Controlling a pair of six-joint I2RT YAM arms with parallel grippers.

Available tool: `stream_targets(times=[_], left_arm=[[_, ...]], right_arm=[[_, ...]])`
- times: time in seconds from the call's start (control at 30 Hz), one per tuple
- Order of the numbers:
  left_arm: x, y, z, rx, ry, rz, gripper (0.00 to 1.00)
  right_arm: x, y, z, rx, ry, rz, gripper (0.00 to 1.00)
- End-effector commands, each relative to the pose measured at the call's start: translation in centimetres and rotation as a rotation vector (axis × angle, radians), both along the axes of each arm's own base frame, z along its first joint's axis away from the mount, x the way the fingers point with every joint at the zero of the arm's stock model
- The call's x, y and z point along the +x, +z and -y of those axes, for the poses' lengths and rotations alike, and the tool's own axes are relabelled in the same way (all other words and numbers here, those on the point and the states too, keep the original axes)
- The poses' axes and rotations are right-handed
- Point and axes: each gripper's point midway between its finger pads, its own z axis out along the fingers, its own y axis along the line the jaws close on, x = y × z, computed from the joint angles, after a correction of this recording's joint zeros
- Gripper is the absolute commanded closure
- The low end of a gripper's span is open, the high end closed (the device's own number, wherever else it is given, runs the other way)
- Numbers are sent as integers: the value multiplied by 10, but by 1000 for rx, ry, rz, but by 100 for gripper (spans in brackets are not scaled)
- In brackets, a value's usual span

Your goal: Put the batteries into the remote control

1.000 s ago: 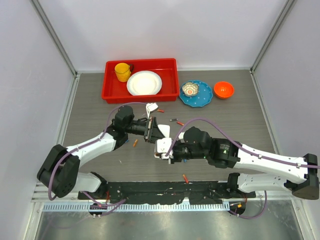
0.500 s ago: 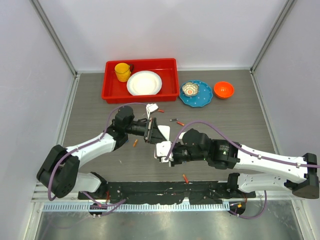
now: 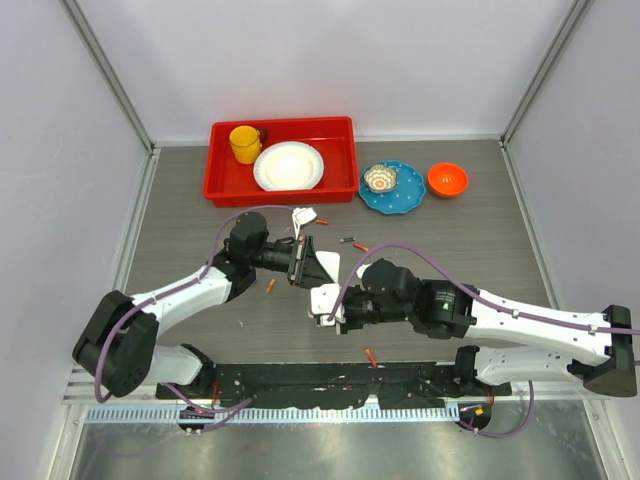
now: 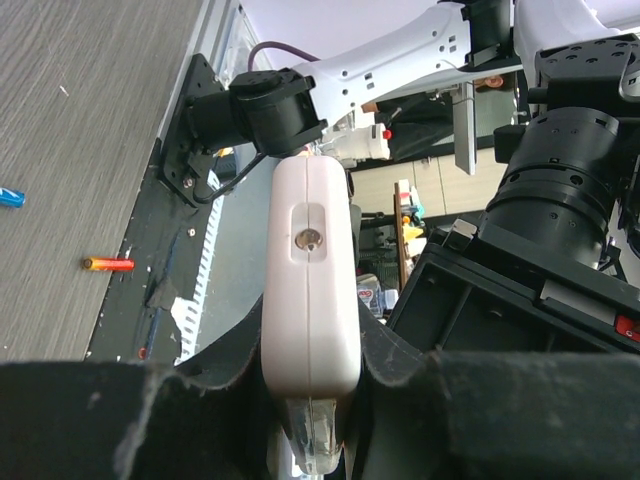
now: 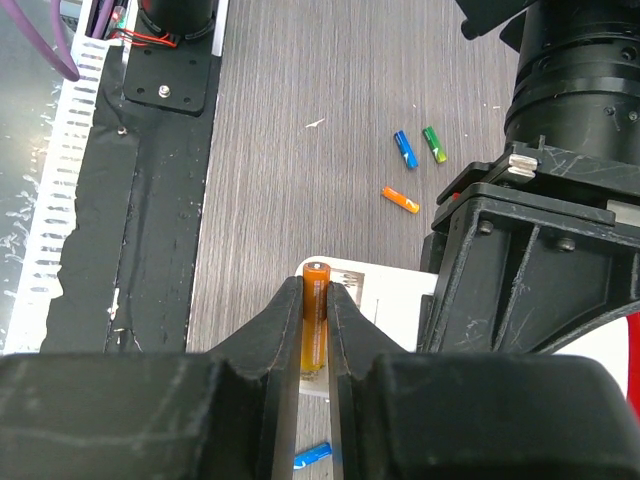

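**A:** Since a second ago, the right arm is easing the right hand [image 5: 314,292] a touch toward the near edge of the bench [image 3: 185,215]. The left arm is not shifting at all.

**B:** And what is each hand doing?

**A:** The right hand is pinching one orange battery [image 5: 315,345] lengthwise between its closed fingers, with the tip poking out past them. The left hand [image 4: 312,375] is clamping the remote control [image 4: 310,270] by one end and holding it up off the bench.

**B:** Where are the two meeting?

**A:** They are sitting just beside each other at mid-bench, in front of both bases. In the right wrist view the remote's white face is lying right under the battery's tip. Whether they are touching, I cannot tell.

**B:** What is worrying you?

**A:** If the battery is going in tilted, it could be catching on the compartment's rim and sliding in the fingers. Pushing hard could also be twisting the remote in the left hand, since only one end is being gripped. I am also not making out the polarity, so it could be going in backwards.

**B:** How is the remote looking?

**A:** It is looking small, flat and white with rounded corners, and one screw [image 4: 308,238] is showing on the side facing the left wrist camera. Other batteries [image 5: 404,149] in blue, green and orange are lying loose on the bench, apart from both hands.
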Motion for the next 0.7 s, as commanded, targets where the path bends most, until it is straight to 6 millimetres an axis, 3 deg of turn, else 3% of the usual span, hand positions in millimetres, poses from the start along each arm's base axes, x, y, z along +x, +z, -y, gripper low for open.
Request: stream_targets(times=[0.0,0.67], left_arm=[[-8,15,-3,-39,-21,57,100],[-12,30,-7,-63,9,104,100]], right_arm=[[1,-7,1,-14,-9,4,99],[16,-29,18,-152,-106,23,99]])
